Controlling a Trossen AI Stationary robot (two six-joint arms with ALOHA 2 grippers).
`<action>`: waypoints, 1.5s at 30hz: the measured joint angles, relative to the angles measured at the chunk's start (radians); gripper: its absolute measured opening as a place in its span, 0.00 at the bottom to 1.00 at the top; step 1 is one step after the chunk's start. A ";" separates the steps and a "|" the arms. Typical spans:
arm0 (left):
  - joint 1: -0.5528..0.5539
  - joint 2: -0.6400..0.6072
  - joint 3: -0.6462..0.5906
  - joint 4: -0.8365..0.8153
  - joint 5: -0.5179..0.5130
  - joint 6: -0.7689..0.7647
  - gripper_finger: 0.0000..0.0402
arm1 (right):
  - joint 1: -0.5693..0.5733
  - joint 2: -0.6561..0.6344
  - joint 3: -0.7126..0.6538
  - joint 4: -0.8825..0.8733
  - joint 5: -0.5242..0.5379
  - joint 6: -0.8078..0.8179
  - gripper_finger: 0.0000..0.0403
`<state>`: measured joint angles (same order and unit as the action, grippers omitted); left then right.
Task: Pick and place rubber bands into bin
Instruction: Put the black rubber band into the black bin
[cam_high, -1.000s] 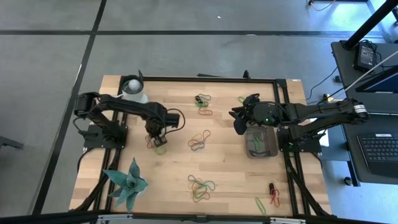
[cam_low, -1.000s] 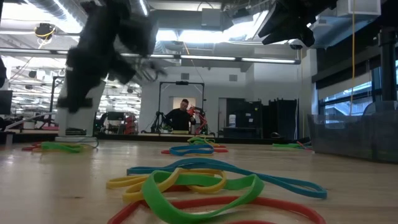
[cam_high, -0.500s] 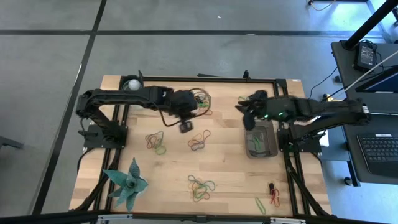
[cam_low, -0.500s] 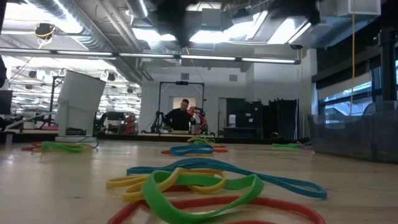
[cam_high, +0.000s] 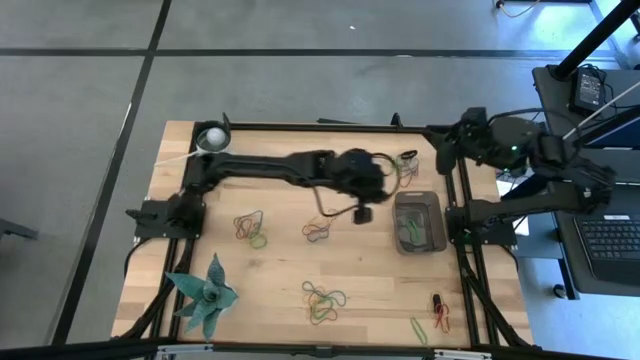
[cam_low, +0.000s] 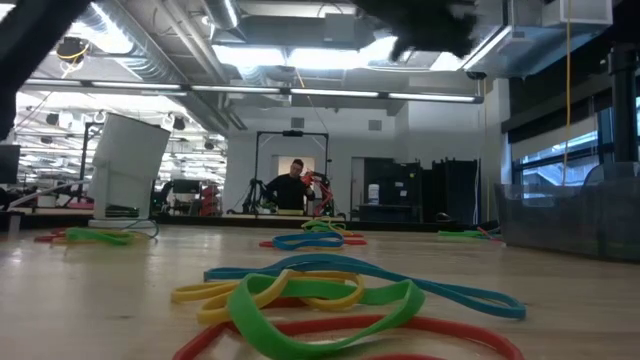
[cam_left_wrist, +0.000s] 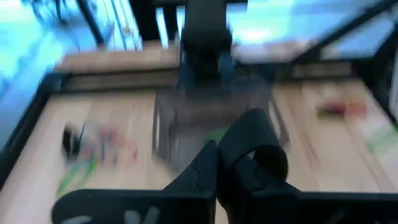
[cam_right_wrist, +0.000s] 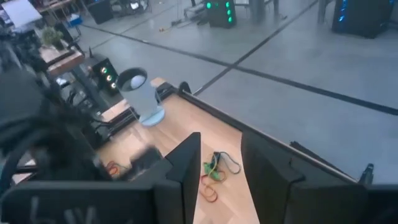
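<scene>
On the near part of the light wooden table (cam_high: 280, 270) sits a spiky teal plant at the left; a tangle of thin coloured rubber bands (cam_high: 323, 301) lies near the middle; a few more bands (cam_high: 418, 326) and a small red and black bit (cam_high: 439, 302) lie at the near right corner; from table height the closest bands (cam_low: 320, 300) show as yellow, green, blue and red loops lying flat.

Farther in, two small heaps of bands (cam_high: 248, 228) and (cam_high: 318, 229) lie on the wood; the small dark grey bin with low walls (cam_high: 418, 222) sits at the right side of the table, with some bands inside it.

The left claw (cam_high: 362, 212) hangs over the table just to the left of the bin, at the end of the long dark left arm (cam_high: 270, 168); its two fingers are pressed together in its own camera; a thin dark loop (cam_high: 322, 203) hangs beside it, but I cannot tell if the fingers hold it.

Farther still, green and red bands (cam_right_wrist: 214, 171) lie near the far edge; a small white lamp stands at the far left corner.

The right claw (cam_high: 443, 150) is up by the far right corner; its fingers (cam_right_wrist: 185, 171) are apart and hold nothing.
</scene>
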<state>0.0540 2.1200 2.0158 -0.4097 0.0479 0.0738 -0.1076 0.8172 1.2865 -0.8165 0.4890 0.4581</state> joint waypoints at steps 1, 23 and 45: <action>-0.002 0.038 0.035 0.027 0.003 -0.001 0.01 | -0.004 -0.007 0.000 0.000 0.000 -0.001 0.30; -0.041 0.520 0.335 0.286 0.000 -0.176 0.01 | -0.006 -0.022 0.000 -0.145 -0.041 0.010 0.30; -0.052 0.550 0.335 0.275 -0.030 -0.116 0.30 | -0.006 -0.022 0.000 -0.148 -0.041 0.012 0.30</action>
<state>0.0017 2.6696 2.3508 -0.1351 0.0183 -0.0420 -0.1131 0.7955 1.2869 -0.9642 0.4481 0.4700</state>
